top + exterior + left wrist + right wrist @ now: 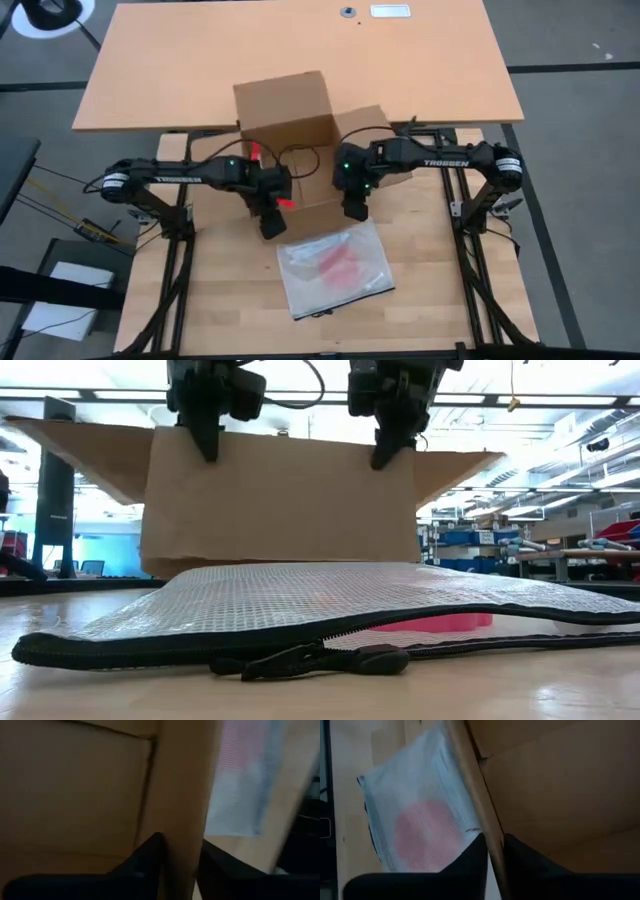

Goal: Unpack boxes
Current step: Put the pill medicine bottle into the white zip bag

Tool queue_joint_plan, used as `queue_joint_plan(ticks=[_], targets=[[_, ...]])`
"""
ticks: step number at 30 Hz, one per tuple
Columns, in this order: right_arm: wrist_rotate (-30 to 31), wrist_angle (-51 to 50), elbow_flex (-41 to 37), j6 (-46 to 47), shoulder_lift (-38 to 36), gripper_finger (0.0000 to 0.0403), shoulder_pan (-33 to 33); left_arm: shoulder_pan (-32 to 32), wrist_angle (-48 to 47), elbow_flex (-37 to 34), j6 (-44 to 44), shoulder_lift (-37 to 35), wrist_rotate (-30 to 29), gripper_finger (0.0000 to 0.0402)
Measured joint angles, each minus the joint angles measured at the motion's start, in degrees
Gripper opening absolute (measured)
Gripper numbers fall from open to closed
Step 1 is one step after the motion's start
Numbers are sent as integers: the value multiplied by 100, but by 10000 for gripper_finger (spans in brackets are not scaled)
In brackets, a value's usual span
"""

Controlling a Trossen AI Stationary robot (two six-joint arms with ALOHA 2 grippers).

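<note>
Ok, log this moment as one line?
carton open, upright | left hand straddling near wall | right hand straddling near wall | zip bag flat on table, outside carton

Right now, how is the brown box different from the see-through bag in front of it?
The cardboard box stands tall with its flaps open; the bag lies flat. The box is plain brown; the bag is clear mesh with something pink inside. Both hands are at the box's front wall; neither touches the bag. Both rest on the wooden table.
</note>
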Motion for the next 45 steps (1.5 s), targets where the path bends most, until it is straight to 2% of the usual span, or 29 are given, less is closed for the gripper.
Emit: queue_joint_plan(ticks=[4,8,10,12,17,23,28,36,40,42,45], targets=[[17,-330,257,84,-38,124,-41,130,-138,294,-55,1,858,143],[27,-710,772,56,-195,184,-68,153,-250,1016,73,-11,1021,154],[90,-711,992,1,-223,214,-79,153,-162,1382,155,-11,902,155],[158,-716,1144,-177,-232,240,-87,153,-147,1639,191,-21,504,155],[165,-607,1169,-310,-175,282,-148,161,-379,1743,162,-11,-557,155],[165,-238,870,-260,-134,284,-219,324,-646,1712,-154,-7,-1904,155],[258,147,586,-207,-136,275,-310,732,-1397,1718,65,441,-1953,155],[329,778,-166,65,-129,263,-556,1442,-2680,1712,1584,1819,-1891,152],[330,997,-571,262,-131,254,-634,1547,-3159,1712,1909,2509,-1873,152],[327,1147,-752,264,-135,248,-632,1548,-3069,1712,2102,2820,-1908,152],[325,1166,-974,340,-136,240,-621,1498,-3106,1714,2405,3203,-2218,152]])
